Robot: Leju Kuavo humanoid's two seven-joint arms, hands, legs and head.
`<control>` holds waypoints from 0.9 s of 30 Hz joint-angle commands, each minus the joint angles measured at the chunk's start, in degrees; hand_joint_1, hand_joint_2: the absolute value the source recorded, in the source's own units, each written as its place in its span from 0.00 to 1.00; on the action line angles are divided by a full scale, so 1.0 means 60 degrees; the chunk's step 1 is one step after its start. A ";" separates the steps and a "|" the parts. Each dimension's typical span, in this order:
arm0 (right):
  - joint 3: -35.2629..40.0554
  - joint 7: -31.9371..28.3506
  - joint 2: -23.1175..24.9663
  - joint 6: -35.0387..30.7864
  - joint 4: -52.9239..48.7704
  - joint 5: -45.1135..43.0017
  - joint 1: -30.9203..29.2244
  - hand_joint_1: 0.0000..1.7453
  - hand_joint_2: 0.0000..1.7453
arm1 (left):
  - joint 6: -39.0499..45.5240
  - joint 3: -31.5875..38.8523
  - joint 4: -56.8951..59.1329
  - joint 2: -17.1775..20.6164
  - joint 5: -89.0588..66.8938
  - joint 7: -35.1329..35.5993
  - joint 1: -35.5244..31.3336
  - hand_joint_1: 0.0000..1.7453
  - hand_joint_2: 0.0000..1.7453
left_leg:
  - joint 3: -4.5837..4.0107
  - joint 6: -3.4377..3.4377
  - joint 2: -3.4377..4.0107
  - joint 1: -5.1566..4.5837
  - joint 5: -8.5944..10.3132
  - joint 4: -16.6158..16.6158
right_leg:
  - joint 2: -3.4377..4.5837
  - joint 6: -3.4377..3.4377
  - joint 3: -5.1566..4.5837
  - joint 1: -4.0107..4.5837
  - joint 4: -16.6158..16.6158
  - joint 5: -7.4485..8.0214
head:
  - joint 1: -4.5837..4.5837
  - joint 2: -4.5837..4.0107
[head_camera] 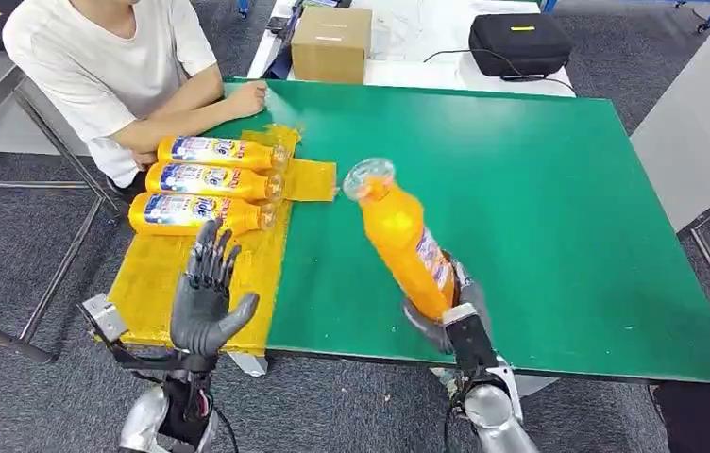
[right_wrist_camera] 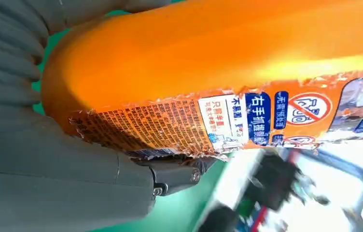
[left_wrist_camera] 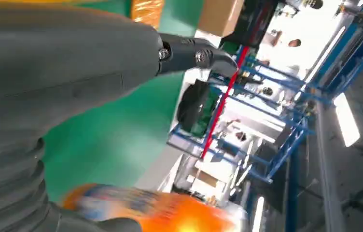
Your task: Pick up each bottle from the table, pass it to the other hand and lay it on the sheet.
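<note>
Bottle (head_camera: 406, 243) is gripped at its base by the right hand (head_camera: 452, 316), raised above the green tabletop (head_camera: 540, 189). Left hand (head_camera: 206, 297) waits spread, empty — grasp mid-body before releasing.

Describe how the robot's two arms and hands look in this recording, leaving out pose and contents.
Both arms are silver metal near the bottom of the head view, with dark cables at the left wrist. The left hand is dark grey, with black segmented fingers and a thick grey thumb. The right hand is the same grey with a black wrist block. In the wrist views each has a grey ribbed cover.
</note>
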 commanded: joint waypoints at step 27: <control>0.3391 -0.0166 0.1022 0.1978 0.1963 0.0951 -0.1661 1.00 1.00 | -0.0031 -0.1106 0.1236 -0.0272 -0.2326 -0.0745 -0.1018 0.00 1.00 | 0.0017 -0.0010 -0.0011 0.0004 -0.0001 -0.0011 | 0.0000 -0.0011 0.0028 0.0000 -0.0006 -0.0005 | 0.0004 0.0000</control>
